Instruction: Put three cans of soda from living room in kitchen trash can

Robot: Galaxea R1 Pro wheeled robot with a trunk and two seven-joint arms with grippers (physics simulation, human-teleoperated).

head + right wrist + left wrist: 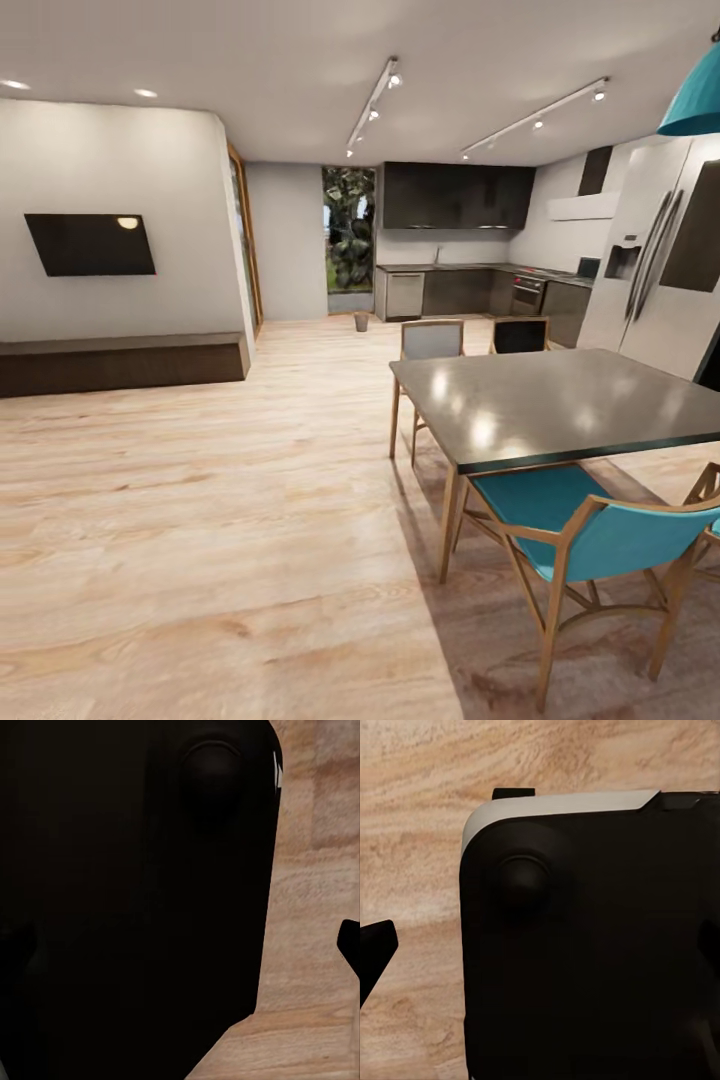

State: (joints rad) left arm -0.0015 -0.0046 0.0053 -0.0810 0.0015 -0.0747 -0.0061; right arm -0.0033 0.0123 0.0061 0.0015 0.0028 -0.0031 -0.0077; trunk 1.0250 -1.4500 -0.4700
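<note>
Far across the pale wood floor, the tash can [361, 321] stands as a small brown bin before the kitchen's dark cabinets [455, 196] and grey counter [450, 267]. The steel two-door fridge [655, 270] rises at the right. The cans of soda are out of view. In the left wrist view my left gripper [540, 949] is open above the floor, one dark fingertip [375, 949] at the frame edge and my black body behind it. My right gripper [184, 945] is likewise open, its fingertip [350, 945] over the floor, nothing between the fingers.
A grey dining table [560, 400] stands close at the right, with a teal chair [570, 530] in front and a grey chair [432, 340] and a black chair [520, 335] behind. A wall TV [90, 244] and a low dark bench [120, 362] are at the left. Open floor runs between toward the kitchen.
</note>
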